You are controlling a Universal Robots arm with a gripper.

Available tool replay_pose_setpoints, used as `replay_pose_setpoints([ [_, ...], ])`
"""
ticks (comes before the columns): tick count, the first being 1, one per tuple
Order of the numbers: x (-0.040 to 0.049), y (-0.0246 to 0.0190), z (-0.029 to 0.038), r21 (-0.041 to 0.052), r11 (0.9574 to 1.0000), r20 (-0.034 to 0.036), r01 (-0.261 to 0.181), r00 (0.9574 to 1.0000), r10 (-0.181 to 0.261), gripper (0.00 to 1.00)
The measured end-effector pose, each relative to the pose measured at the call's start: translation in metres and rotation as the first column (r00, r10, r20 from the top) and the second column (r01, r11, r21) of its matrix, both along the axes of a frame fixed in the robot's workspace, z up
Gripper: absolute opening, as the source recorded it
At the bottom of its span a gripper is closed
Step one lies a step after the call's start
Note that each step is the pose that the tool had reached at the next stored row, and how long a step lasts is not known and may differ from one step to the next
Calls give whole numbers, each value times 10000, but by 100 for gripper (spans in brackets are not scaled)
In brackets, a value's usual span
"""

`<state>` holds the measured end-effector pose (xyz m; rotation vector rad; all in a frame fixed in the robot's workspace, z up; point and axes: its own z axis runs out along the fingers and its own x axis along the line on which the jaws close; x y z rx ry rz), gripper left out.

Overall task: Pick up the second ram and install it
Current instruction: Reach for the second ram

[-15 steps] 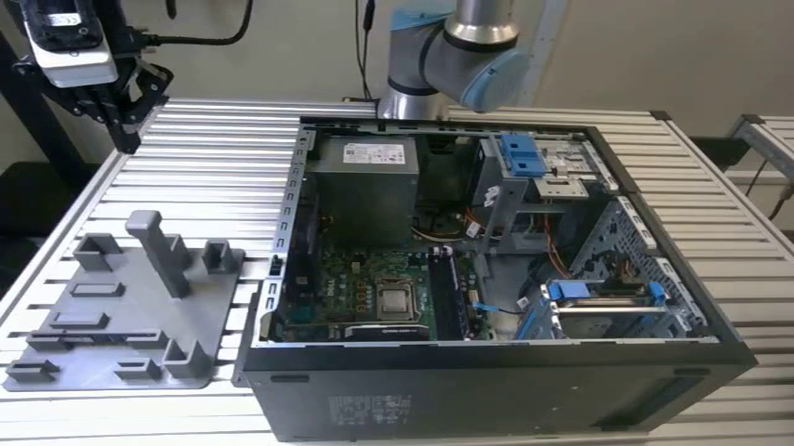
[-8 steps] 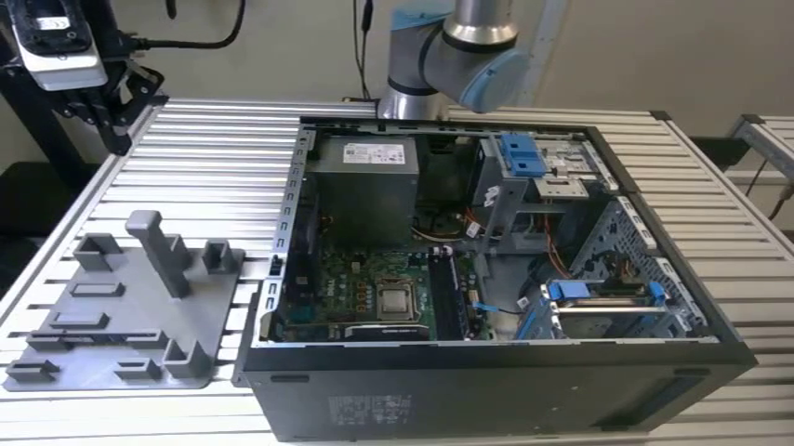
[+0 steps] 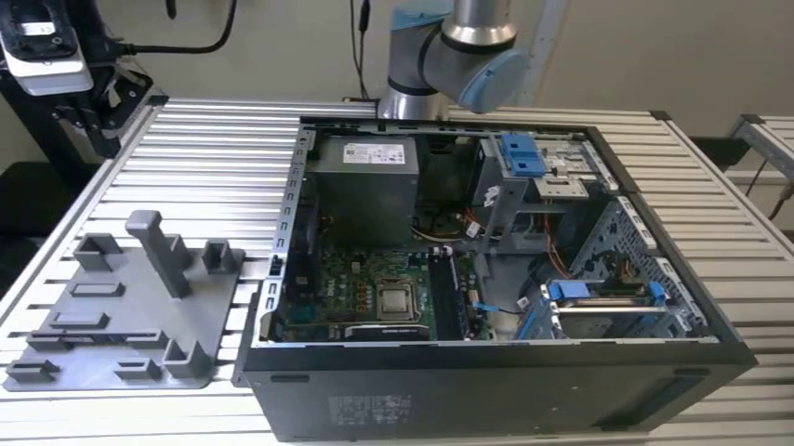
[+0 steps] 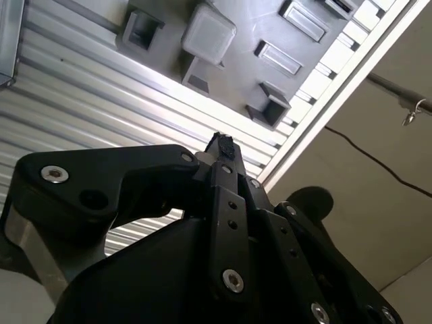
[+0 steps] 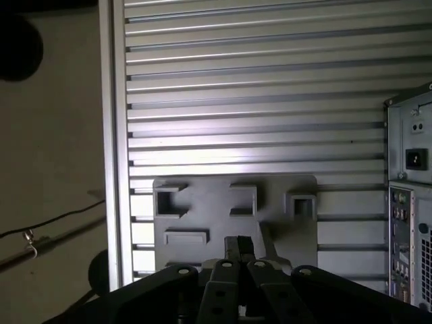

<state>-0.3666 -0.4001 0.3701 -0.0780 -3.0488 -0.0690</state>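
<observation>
1. One arm [image 3: 466, 56] rises behind the open computer case [image 3: 496, 390] at the far edge of the ribbed metal bench [image 3: 211, 158].
2. In both wrist views the end effector [image 4: 221, 145] [image 5: 237, 244] hangs high over the bench with its fingers drawn together. I can make out nothing gripped between them.
3. Below it lies the grey plastic tray [image 5: 270, 196] [image 4: 236, 40]. In the first wrist view the fingertips line up over the tray, well apart from it in height.
4. In the exterior view the tray [image 3: 125, 325] sits on the bench at the exterior view's left of the case. A tall post [image 3: 155, 251] stands up from the tray among low blocks and recesses.
5. Inside the case the green motherboard [image 3: 360, 279] lies flat, with the processor socket [image 3: 397, 300] near its front edge and the grey power supply [image 3: 363, 181] behind it.
6. A slim dark strip that may be the second ram [image 3: 447, 295] stands on edge on the motherboard. It is just to the exterior view's right of the processor socket. I cannot tell for certain which stick it is.
</observation>
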Motion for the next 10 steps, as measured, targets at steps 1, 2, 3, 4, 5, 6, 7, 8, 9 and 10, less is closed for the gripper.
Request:
replay_pose_setpoints([
  [1, -17, 0, -4, 0, 10000, -1, -2, 10000, 2, 11],
  [2, -34, -1, -8, 1, 10000, -2, -3, 10000, 3, 11],
  [3, -53, -2, -10, 1, 10000, -1, -5, 10000, 5, 11],
  [4, -70, -2, -13, 1, 10000, 0, -7, 10000, 7, 11],
  [5, -88, -3, -15, 1, 10000, -1, -11, 10000, 11, 11],
  [6, -109, -5, -16, 0, 10000, -1, -17, 10000, 17, 11],
  [7, -134, -6, -17, 0, 10000, -1, -26, 10000, 26, 11],
  [8, -156, -7, -17, 0, 10000, 0, -40, 10000, 40, 11],
  [9, -172, -7, -19, 1, 10000, 1, -57, 10000, 57, 11],
  [10, -181, -7, -19, 1, 10000, 2, -76, 10000, 76, 11],
])
